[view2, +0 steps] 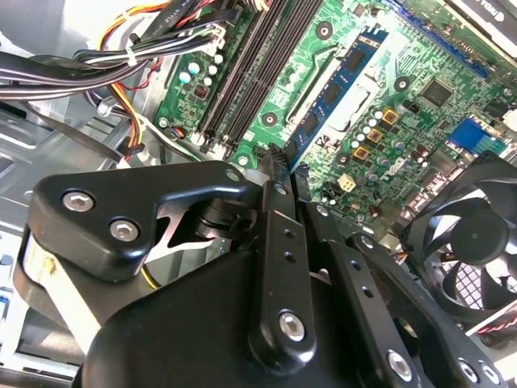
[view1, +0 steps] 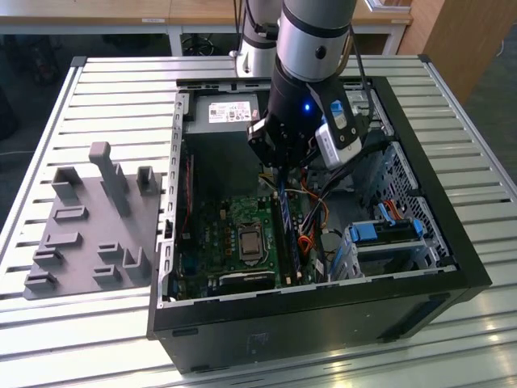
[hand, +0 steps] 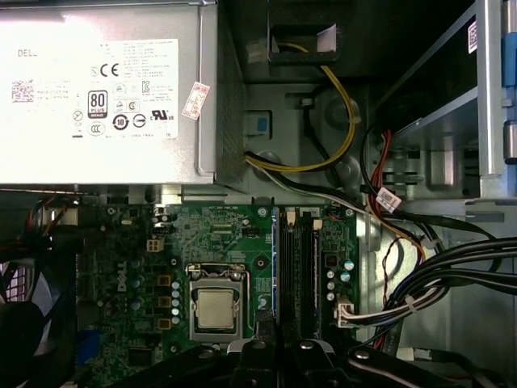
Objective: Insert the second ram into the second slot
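My gripper hangs inside the open computer case, over the motherboard's memory slots. Its black fingers are shut on the near end of the second ram, a long blue stick with dark chips. In the first wrist view the ram is seen edge-on, running away from the gripper along the CPU side of the black slots. The second wrist view shows the slots empty. I cannot tell whether the stick touches a slot.
The CPU socket lies beside the slots and the silver power supply beyond them. Cable bundles crowd the other side. A fan is close by. Blue drive-bay clips sit at the exterior view's right, a grey fixture outside the case.
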Robot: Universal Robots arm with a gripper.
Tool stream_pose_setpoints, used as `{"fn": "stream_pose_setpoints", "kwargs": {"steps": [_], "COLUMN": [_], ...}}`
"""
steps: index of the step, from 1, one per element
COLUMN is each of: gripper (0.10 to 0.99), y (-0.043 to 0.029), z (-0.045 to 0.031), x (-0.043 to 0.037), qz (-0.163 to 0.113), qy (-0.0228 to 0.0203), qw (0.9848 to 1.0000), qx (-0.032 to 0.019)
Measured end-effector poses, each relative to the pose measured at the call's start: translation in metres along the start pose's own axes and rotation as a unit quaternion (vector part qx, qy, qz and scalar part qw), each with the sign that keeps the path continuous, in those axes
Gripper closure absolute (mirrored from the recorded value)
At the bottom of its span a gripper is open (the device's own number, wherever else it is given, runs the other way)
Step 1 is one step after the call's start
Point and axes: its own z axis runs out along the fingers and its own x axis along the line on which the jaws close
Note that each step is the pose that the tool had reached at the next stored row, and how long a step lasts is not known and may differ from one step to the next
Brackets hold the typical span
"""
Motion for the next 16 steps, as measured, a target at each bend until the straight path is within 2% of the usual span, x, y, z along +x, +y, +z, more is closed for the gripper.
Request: {"fn": "stream_pose_setpoints", "kwargs": {"steps": [16], "gripper": [0.949], "y": [-0.0064], "z": [0.0053], "x": [-0.0019], "qz": [0.000], "qy": [0.0000], "qw": [1.0000], "qx": [-0.0001]}}
